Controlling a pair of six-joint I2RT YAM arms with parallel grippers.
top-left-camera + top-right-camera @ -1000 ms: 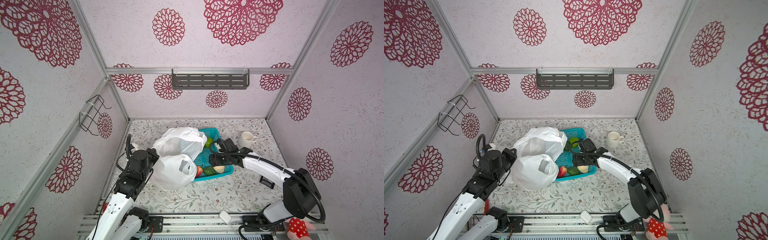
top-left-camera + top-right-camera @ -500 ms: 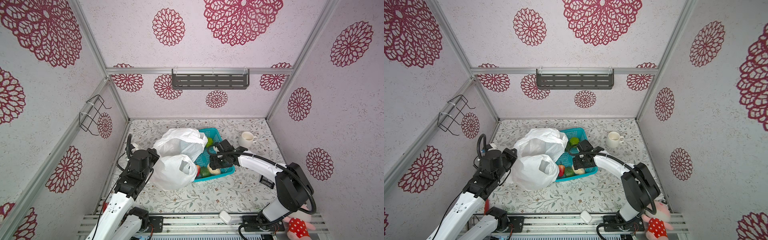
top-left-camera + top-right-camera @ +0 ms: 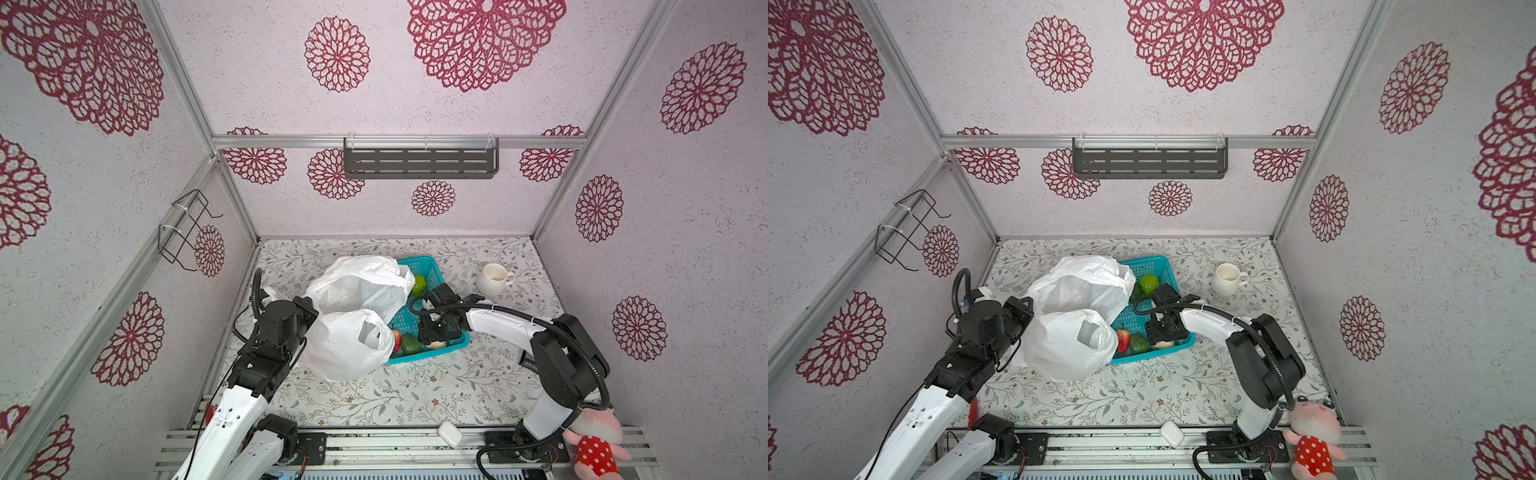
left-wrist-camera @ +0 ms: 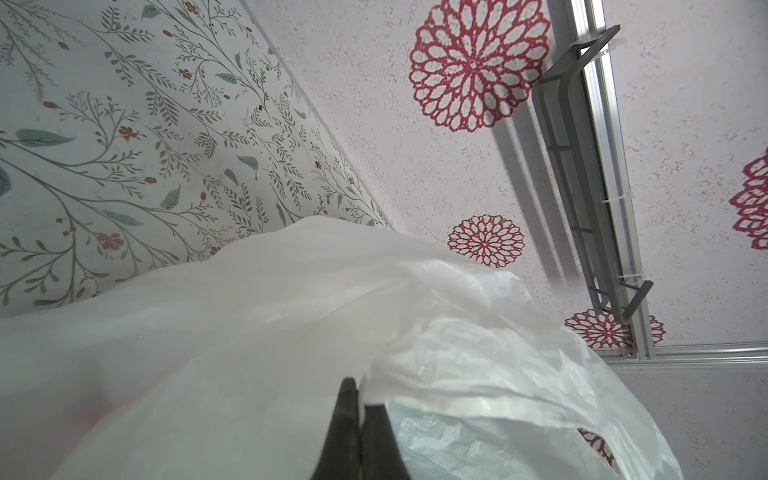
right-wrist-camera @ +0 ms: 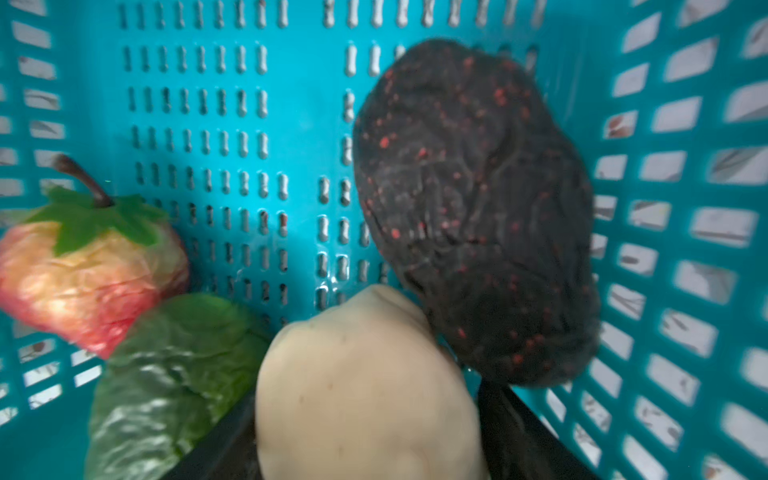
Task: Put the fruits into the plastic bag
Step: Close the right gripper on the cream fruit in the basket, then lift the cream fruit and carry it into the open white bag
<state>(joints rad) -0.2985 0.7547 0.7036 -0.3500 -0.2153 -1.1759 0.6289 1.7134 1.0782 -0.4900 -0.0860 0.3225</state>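
Fruits: at least one seems to be in the plastic bag (image 3: pixel 353 332) already. The four we can see sit in the teal basket (image 3: pixel 420 262) near the centre of the table (image 3: pixel 415 395) (clock read in the top views, 12 = back wall). Round green fruit (image 3: pixel 419 283), glossy, lies at the basket's 12 o'clock end, partly behind the bag. The other three bunch at its 6 o'clock end, in 9-to-3 order: red fruit (image 3: pixel 397 338), oval green fruit (image 3: pixel 410 344), pale yellow fruit (image 3: pixel 435 344).

Right wrist view gives more detail. Red fruit (image 5: pixel 83 274) is blotchy red-yellow w/ green leaf cap & brown stem. Oval green fruit (image 5: pixel 166 374) is dark, wrinkled, shiny. Pale yellow fruit (image 5: pixel 365 395) is beige & lumpy, touching a dark lump (image 5: pixel 473 208) w/ red specks; we can't tell what that is.

Right gripper (image 3: pixel 434 332) is down in the basket, fingers (image 5: pixel 511 428) set wide either side of the pale fruit. Whether they press it we can't tell.

Bag is thin, white, translucent & crinkly. It's puffed in two lobes at the basket's 9 o'clock, overlapping the rim, w/ one handle hole (image 3: pixel 372 332) showing. Left gripper (image 4: pixel 357 399) is pinched tight on bag film.
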